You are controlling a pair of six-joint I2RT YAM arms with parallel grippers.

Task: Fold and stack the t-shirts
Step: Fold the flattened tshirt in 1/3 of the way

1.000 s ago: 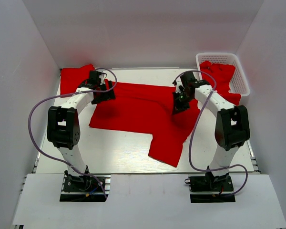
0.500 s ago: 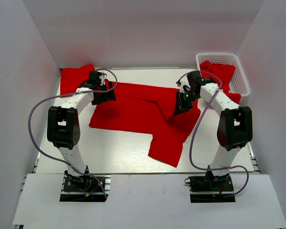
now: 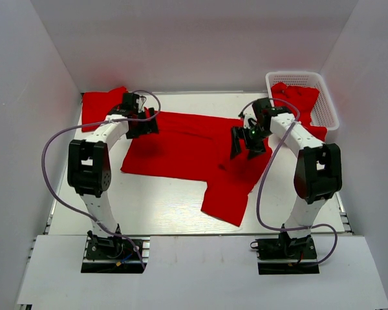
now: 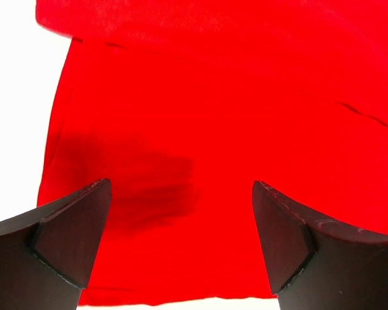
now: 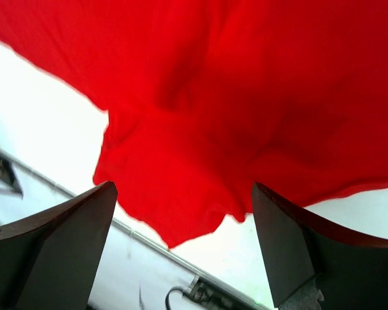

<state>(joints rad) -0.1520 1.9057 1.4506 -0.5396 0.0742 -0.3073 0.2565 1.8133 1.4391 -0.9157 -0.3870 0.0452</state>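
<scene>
A red t-shirt [image 3: 187, 148] lies spread across the middle of the white table, one part reaching toward the near edge. My left gripper [image 3: 144, 127] hovers open over its back-left corner, and the left wrist view shows only flat red cloth [image 4: 200, 129] between the fingertips [image 4: 71, 239]. My right gripper [image 3: 246, 146] stands open above the shirt's right side, with rumpled cloth [image 5: 246, 97] below it and nothing between its fingers. Another red t-shirt [image 3: 101, 106] lies at the back left.
A white lattice basket [image 3: 328, 111] at the back right holds more red cloth [image 3: 296, 97], some spilling over its near side. White walls close in the table on three sides. The bare tabletop [image 3: 155, 200] shows near the front, and a table edge rail [image 5: 181, 258] in the right wrist view.
My right gripper has gone from shut to open, letting go of the shirt's right side, and shifted slightly. The left arm has barely moved.
</scene>
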